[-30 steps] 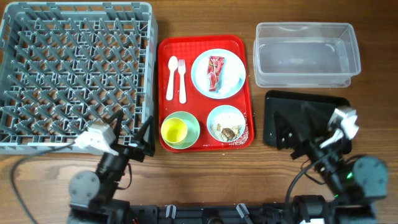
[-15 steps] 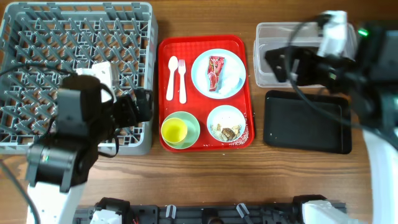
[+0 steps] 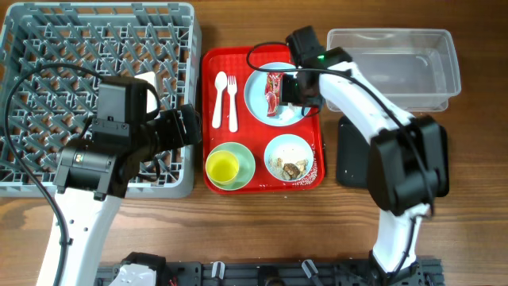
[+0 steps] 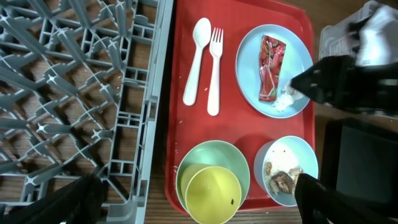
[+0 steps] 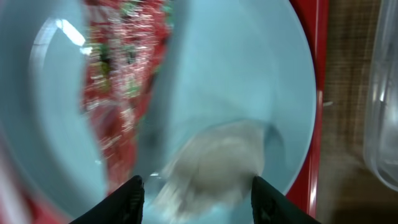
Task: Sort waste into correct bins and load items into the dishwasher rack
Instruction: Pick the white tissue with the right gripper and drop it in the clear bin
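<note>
While the right pincer, lowered, closes on the tissue wad on the plate, waste sorting seems underway; next move: lift

In the overhead view the right arm is covering most of the black tray, and the right gripper is hiding the plate's right half. The left arm is blocking the middle of the dishwasher rack's near side. The right wrist view is blurring heavily: the snack wrapper is showing only as red streaks, the tissue wad as a grey smudge. In the left wrist view the bottom edge is cutting off the yellow cup.
</note>
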Available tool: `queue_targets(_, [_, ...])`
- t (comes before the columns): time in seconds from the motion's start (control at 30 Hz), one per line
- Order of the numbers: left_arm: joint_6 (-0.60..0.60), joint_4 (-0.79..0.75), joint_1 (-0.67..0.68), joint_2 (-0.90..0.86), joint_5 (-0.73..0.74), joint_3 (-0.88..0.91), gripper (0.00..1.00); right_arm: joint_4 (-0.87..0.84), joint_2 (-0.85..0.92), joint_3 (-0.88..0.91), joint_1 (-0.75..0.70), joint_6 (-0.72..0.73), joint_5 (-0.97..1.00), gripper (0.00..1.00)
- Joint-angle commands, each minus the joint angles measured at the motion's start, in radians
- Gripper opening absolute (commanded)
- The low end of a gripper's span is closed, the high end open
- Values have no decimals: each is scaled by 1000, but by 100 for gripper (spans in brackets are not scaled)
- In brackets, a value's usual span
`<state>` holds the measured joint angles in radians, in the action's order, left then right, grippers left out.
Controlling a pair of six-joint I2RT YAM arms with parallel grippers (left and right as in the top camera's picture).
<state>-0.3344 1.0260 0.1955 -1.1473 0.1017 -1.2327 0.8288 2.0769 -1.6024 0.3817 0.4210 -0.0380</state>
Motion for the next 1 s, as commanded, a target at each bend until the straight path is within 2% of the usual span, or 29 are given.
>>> queue_targets(0.0, [20,0,5,-11,-6,-15,100,-47,112,-4,-3,45,98,56])
queue_targets(0.03, [20,0,5,-11,-6,-15,100,-58,121,-4,-3,46,98,49])
queue_targets(0.07, [20,0,5,-11,-6,-15,100,-71,127,-4,-3,46,93,33])
queue_targets(0.13, [20,0,5,-11,-6,-15,100,-76,113,-7,-3,45,90,13])
queue_targets(0.17, [20,1,5,-11,-6,-15,100,-68,94,-15,-3,30,90,8])
queue_targets(0.23, [20,1,5,-11,-6,-15,100,-43,51,-39,-6,0,90,4])
queue_targets(0.4, [20,0,5,-11,-6,-15,100,15,-175,-64,-67,-14,148,4])
queue_targets(0.5, [20,0,5,-11,-6,-15,100,-56,-251,-64,-150,-41,248,4])
queue_targets(0.63, [20,0,5,-11,-6,-15,100,-194,-204,-55,-272,-122,243,5])
queue_targets(0.67, [20,0,5,-11,-6,-15,100,-206,-183,-55,-284,-142,243,15])
queue_targets(0.7, [20,0,5,-11,-6,-15,100,-217,-161,-55,-291,-173,243,41])
queue_targets(0.73, [20,0,5,-11,-6,-15,100,-227,-146,-55,-293,-225,243,77])
queue_targets(0.8, [20,1,5,-11,-6,-15,100,-219,-153,-58,-284,-310,216,99])
queue_targets(0.93, [20,0,5,-11,-6,-15,100,-174,-237,-59,-241,-312,-26,99])
queue_targets(0.97, [20,0,5,-11,-6,-15,100,-154,-247,-59,-221,-312,-116,93])
